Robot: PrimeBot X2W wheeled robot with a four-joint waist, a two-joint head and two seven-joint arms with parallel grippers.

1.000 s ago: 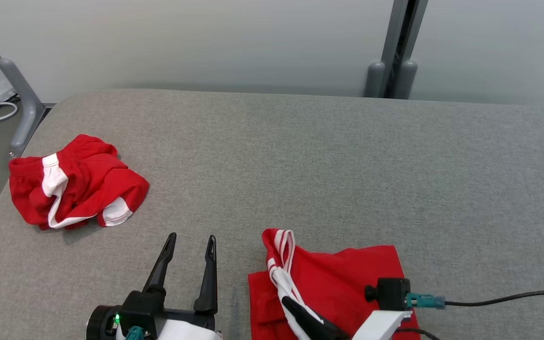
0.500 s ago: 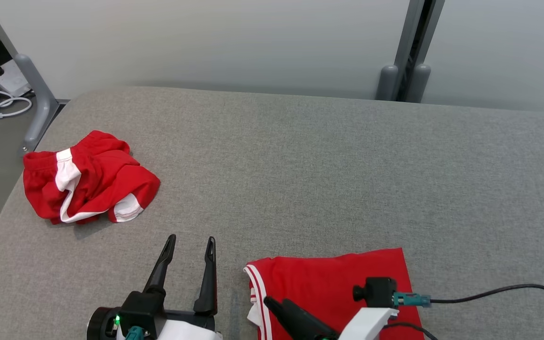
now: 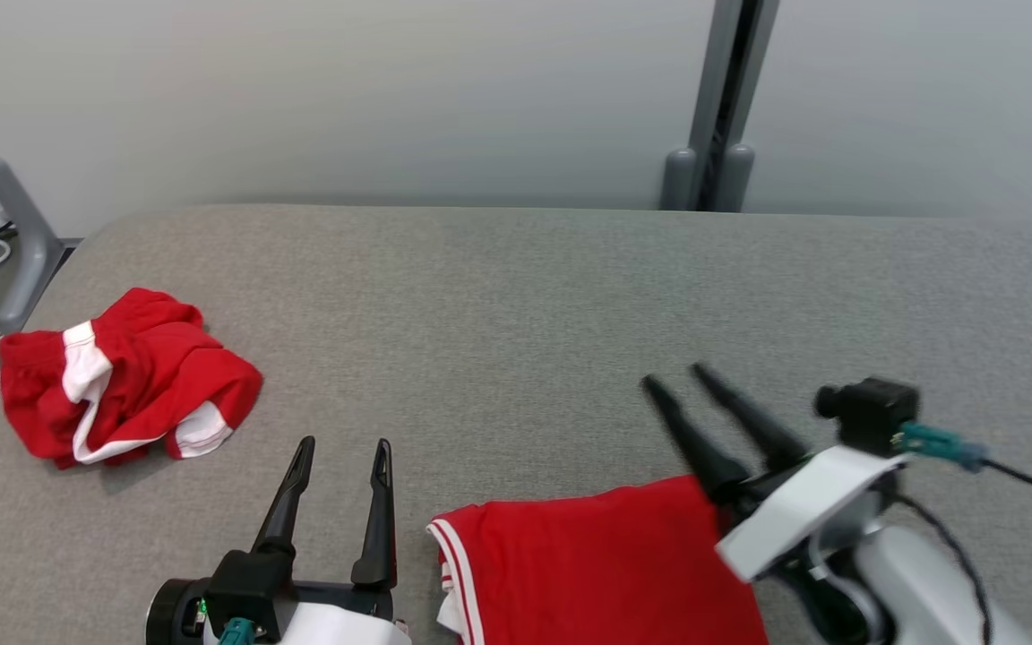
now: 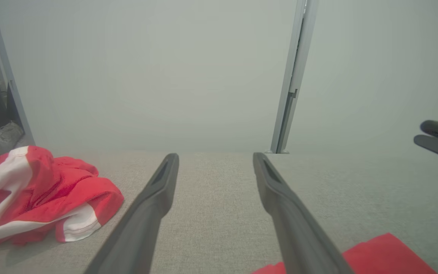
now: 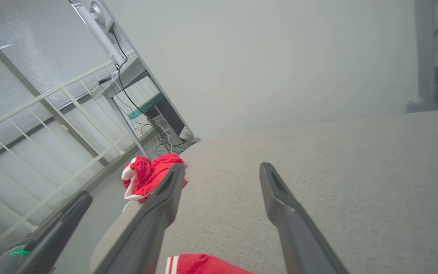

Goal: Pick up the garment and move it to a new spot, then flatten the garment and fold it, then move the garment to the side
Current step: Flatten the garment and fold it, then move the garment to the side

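A red garment (image 3: pixel 588 564) with white stripes along its left hem lies folded flat at the table's near edge. Its corner (image 4: pixel 378 255) shows in the left wrist view and its striped edge (image 5: pixel 203 264) in the right wrist view. My right gripper (image 3: pixel 673 376) hangs open above the garment's far right corner, with nothing between its fingers (image 5: pixel 222 167). My left gripper (image 3: pixel 341 445) rests open and empty just left of the garment, fingers (image 4: pixel 215 156) pointing away. A second red and white garment (image 3: pixel 122 376) lies crumpled at the table's left side.
The grey fabric-covered table (image 3: pixel 516 296) stretches wide beyond both grippers. Its left edge drops off beside the crumpled garment (image 5: pixel 150 177), near a grey metal leg (image 3: pixel 19 233) and floor cables. A grey post (image 3: pixel 709 134) stands behind the far edge.
My right gripper opened and let go of the garment's striped flap, which dropped flat. The gripper then rose and swung to the garment's far right. The head camera shifted too.
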